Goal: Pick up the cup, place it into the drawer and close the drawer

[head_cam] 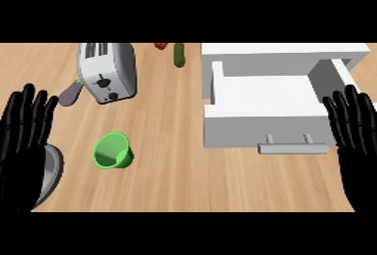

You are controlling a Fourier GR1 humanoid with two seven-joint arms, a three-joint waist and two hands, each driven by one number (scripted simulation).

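Left hand at tabletop's left edge, fingers straight, nothing held; cup just right of it, nearer than right hand, also flat-open.

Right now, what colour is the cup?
Green; the cup shows best in the head view.

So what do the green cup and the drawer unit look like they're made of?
The cup: probably plastic, a uniform bright green with a soft sheen. The drawer: flat matte white, likely painted wood or laminate; its handle is plain grey, possibly metal.

two black robot hands, slim fingers
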